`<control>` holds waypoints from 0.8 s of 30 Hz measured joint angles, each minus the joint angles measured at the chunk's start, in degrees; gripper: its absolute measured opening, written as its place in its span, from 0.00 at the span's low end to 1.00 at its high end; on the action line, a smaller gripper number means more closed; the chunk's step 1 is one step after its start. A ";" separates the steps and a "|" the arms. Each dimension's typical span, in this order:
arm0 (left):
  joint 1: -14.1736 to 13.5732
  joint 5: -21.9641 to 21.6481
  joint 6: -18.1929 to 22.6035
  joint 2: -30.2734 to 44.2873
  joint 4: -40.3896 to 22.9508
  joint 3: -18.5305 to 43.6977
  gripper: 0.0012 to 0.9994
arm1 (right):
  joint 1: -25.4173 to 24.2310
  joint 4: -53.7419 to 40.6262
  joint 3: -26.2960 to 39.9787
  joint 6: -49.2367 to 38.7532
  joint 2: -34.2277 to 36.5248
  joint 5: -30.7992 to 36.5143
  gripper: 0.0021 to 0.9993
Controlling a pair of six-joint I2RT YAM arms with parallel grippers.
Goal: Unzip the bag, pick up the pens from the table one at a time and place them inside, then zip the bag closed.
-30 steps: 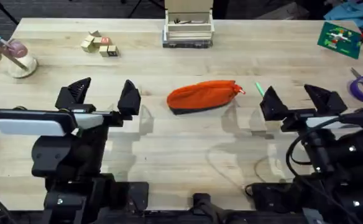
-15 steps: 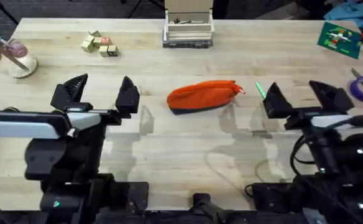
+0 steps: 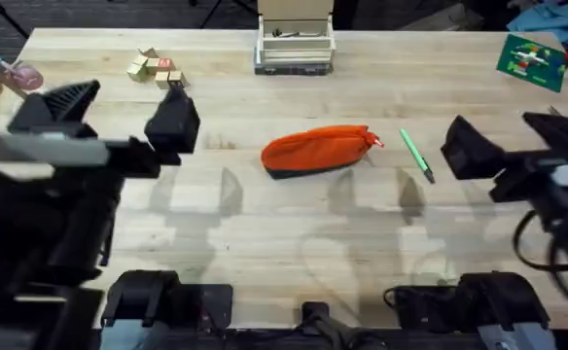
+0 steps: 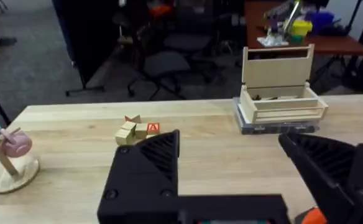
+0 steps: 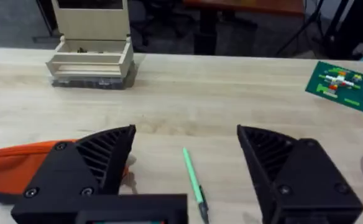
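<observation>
Both my grippers open & empty: bag [image 3: 318, 151] lies betw. them, long axis across, zip pull [image 3: 373, 139] twd my right gripper [image 3: 506, 139], left gripper [image 3: 119, 109] farther off.

My overhead camera sits above my arm bases and looks down and forward across the whole desk [image 3: 294, 253], far edge at the top. My left wrist camera rides low and close behind my left end effector [image 4: 231, 174], facing level across the desk toward the chairs in the room behind. My right wrist camera sits just behind my right end effector [image 5: 188, 180], tilted slightly down at the desk. All three views share the wooden box [image 3: 295, 44] [image 4: 281, 93] [image 5: 93, 43]; overhead and right wrist share the green pen [image 3: 416, 155] [image 5: 194, 182].
</observation>
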 joint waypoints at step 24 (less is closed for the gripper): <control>0.01 21.99 23.09 31.67 -19.69 21.93 0.99 | 0.00 -31.13 34.34 0.00 37.31 -4.52 1.00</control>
